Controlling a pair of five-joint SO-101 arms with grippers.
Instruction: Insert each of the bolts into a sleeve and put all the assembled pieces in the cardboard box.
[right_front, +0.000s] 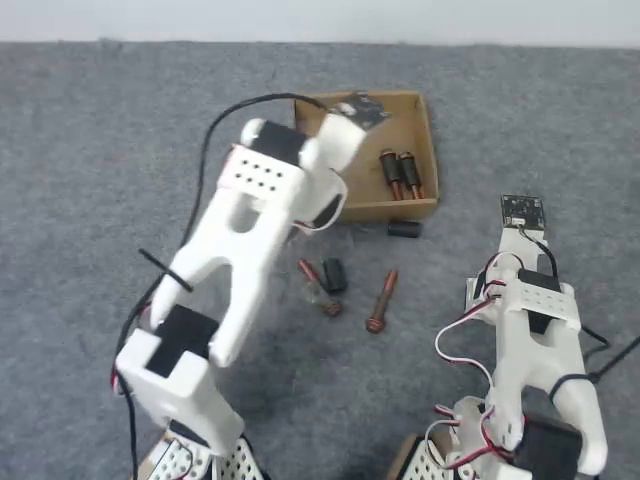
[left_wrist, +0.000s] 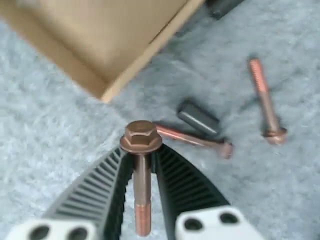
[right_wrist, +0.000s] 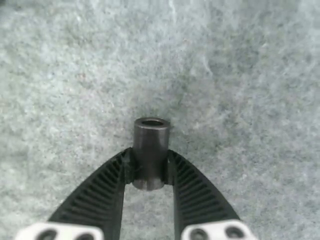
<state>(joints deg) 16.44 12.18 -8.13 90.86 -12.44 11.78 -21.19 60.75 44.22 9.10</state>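
Note:
My left gripper (left_wrist: 142, 152) is shut on a copper bolt (left_wrist: 142, 170), whose hex head sticks out past the fingertips, above the carpet near the corner of the cardboard box (left_wrist: 100, 45). My right gripper (right_wrist: 150, 159) is shut on a black sleeve (right_wrist: 151, 145), open end outward, over bare carpet. Two bolts (right_front: 381, 300) (right_front: 320, 288) and a sleeve (right_front: 333, 274) lie loose on the carpet in front of the box (right_front: 425, 110). Another sleeve (right_front: 404, 229) lies just outside the box's front wall. Two assembled pieces (right_front: 400, 173) rest inside the box.
The left arm (right_front: 250, 230) stretches from the near left up over the box's left part and hides it. The right arm (right_front: 540, 320) stands at the near right, with grey carpet (right_front: 100, 150) all around.

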